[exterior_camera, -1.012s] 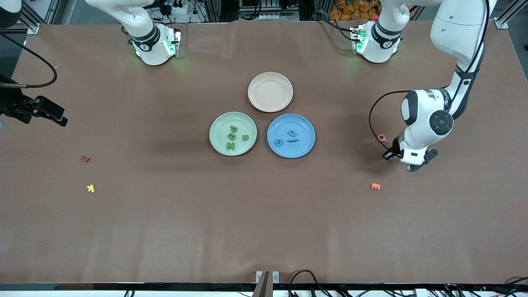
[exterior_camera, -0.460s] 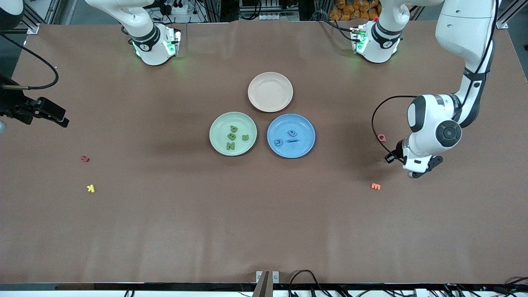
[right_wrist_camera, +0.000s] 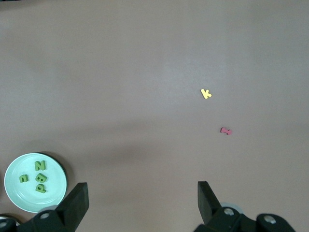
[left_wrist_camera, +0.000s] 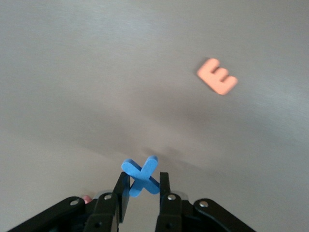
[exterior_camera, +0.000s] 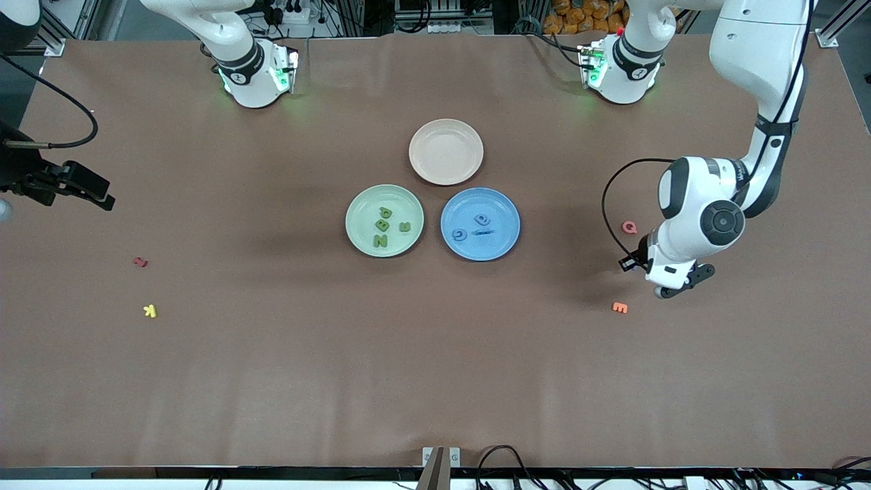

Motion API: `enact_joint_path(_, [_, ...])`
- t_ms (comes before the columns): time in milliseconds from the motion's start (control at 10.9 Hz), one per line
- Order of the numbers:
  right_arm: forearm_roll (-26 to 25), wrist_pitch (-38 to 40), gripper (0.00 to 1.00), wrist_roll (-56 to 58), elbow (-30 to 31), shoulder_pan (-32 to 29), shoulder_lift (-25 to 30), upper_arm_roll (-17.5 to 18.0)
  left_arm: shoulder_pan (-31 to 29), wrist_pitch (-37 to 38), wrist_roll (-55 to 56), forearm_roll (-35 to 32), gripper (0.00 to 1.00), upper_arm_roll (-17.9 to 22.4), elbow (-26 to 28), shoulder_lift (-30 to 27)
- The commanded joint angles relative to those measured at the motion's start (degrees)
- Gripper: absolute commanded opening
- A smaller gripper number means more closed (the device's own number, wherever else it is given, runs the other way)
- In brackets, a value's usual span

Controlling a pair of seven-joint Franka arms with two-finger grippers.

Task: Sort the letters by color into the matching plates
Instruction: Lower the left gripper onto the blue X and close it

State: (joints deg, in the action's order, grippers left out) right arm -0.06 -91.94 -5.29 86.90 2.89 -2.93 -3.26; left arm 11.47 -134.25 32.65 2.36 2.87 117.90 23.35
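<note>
My left gripper (exterior_camera: 665, 290) is shut on a blue letter X (left_wrist_camera: 140, 173), held upright between the jaws just above the table at the left arm's end, in the left wrist view (left_wrist_camera: 143, 181). The pale green plate (exterior_camera: 360, 209) holds several green letters (exterior_camera: 380, 240). The blue plate (exterior_camera: 502, 211) beside it holds three blue letters (exterior_camera: 482, 219). My right gripper (exterior_camera: 87, 192) hangs open and empty over the right arm's end of the table; its jaws stand wide apart in the right wrist view (right_wrist_camera: 141, 189), which also shows the green plate (right_wrist_camera: 52, 194).
A beige-pink plate (exterior_camera: 446, 151) sits empty, farther from the front camera than the two plates. A pink Q (exterior_camera: 630, 227) and an orange E (exterior_camera: 619, 307) lie near my left gripper. A red letter (exterior_camera: 140, 261) and a yellow K (exterior_camera: 150, 311) lie at the right arm's end.
My left gripper has shifted a little toward the front camera and then toward the plates, with the blue X in it. The right arm has not moved.
</note>
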Motion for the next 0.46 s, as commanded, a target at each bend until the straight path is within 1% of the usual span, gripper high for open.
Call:
enact_joint_path(0, [0.7, -0.3, 1.00, 0.4, 0.3, 0.1, 0.2, 0.0, 0.1, 1.3, 0.4, -1.0, 0.00, -2.6, -2.7, -0.5])
enact_joint_path(92, [0.7, -0.3, 1.00, 0.4, 0.3, 0.1, 0.2, 0.0, 0.9, 1.3, 0.3, -1.2, 0.00, -5.0, -4.2, -0.3])
enact_joint_path(276, [0.6, -0.3, 1.00, 0.4, 0.3, 0.1, 0.2, 0.0, 1.3, 2.1, 1.0, -1.0, 0.00, -10.3, -4.4, -1.6])
enact_joint_path(368, [0.6, -0.3, 1.00, 0.4, 0.3, 0.1, 0.2, 0.0, 1.4, 2.6, 1.0, -1.1, 0.00, -13.0, -5.7, -1.6])
